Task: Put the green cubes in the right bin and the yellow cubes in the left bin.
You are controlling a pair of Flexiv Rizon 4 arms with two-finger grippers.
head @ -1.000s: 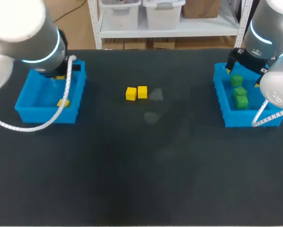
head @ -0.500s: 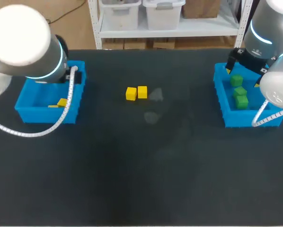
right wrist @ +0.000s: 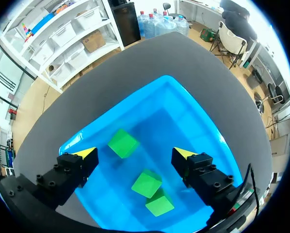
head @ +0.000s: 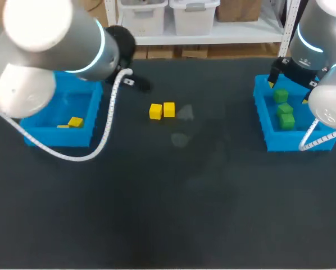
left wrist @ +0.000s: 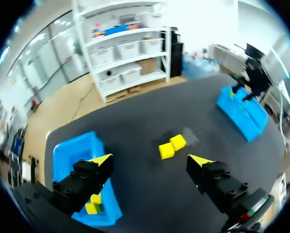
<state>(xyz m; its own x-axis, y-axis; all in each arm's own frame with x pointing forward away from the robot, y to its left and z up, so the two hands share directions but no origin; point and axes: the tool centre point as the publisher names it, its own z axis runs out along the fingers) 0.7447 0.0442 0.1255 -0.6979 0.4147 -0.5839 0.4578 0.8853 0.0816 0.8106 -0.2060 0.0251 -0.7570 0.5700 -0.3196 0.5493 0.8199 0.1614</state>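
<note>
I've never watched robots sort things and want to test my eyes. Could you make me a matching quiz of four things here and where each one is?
Things: 1 green cubes; 2 two loose yellow cubes; 3 right gripper; 4 left gripper.
Places: A on the table between the left bin and right bin; B open, above the right bin; C inside the right bin; D open, above the table, yellow cubes ahead.
Pairs: 1-C, 2-A, 3-B, 4-D.
</note>
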